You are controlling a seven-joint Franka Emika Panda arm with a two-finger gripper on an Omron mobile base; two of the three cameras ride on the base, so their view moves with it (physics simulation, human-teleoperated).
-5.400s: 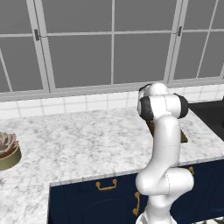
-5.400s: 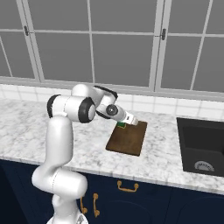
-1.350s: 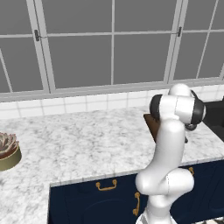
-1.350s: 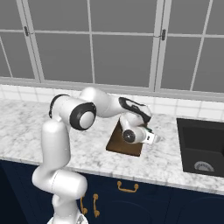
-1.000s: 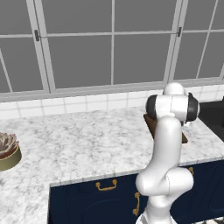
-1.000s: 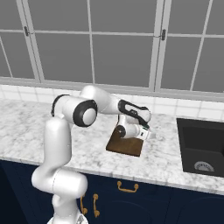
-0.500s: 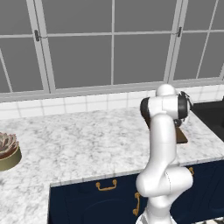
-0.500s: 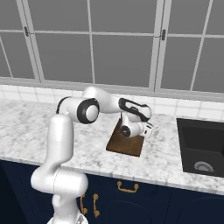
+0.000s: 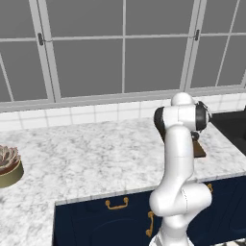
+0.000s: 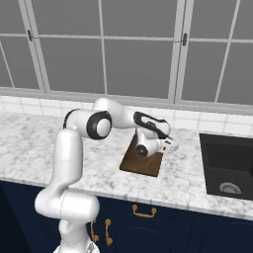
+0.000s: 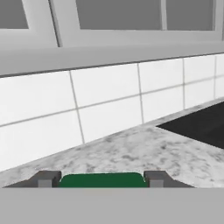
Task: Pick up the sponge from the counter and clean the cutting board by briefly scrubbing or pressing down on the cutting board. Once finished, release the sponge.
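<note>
Gripper [image 11: 103, 179] is clamped on the sponge [image 11: 103, 180], deep between the fingers, so scrubbing the cutting board [image 10: 143, 160] probably won't twist it loose

Cutting board [image 9: 199, 150] mostly behind arm.

Counter [image 10: 29, 143] looks like polished white-grey marble, pretty smooth. Cutting board [image 10: 143, 165] is dark matt wood. Sponge [image 11: 103, 180] top is flat matt green. Wall tiles [image 11: 109, 105] at 12 o'clock are glossy white, cabinet handles [image 10: 143, 212] brassy metal.
</note>
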